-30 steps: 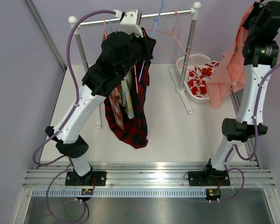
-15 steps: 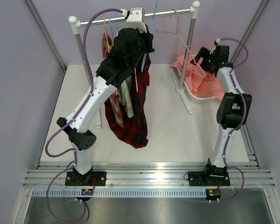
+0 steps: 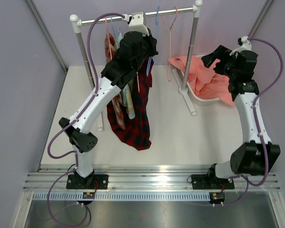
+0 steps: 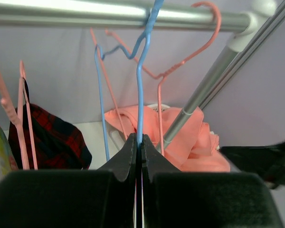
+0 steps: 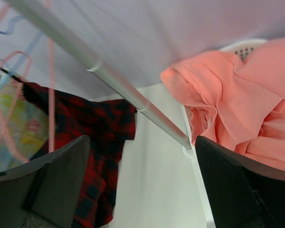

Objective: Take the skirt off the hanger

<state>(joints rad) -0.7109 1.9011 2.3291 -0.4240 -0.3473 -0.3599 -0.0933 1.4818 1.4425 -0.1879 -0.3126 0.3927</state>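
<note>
**Top external view: skirt lies in the basket at 2 o'clock, off the rail**

From overhead, you see the salmon-pink skirt (image 3: 210, 81) heaped in and over the white basket (image 3: 198, 100) at the 2 o'clock corner of the table (image 3: 180, 137), just beside the foot of the rack's right post (image 3: 193, 42). Your right gripper (image 3: 214, 55) hangs over the skirt's 12 o'clock edge. In the right wrist view its fingers (image 5: 47, 185) stand wide apart with nothing between them, the skirt filling the 2 o'clock part of that frame.

At 12 o'clock, your left arm reaches up to the rail (image 3: 97, 20). The left wrist view shows your left gripper (image 4: 138, 141) pinched tight on the wire of the blue hanger (image 4: 139, 90), which hooks over the rail straight above the jaws. A pink wire hanger (image 4: 180, 71) hangs on the same rail at 3 o'clock of the blue one, near the post, with the skirt visible beyond it lower down.

Below the left arm, a red-and-black plaid garment (image 3: 138, 126) hangs from the rack towards 6 o'clock, and a pale patterned garment (image 3: 128, 99) hangs just beside it at its 9 o'clock.
</note>
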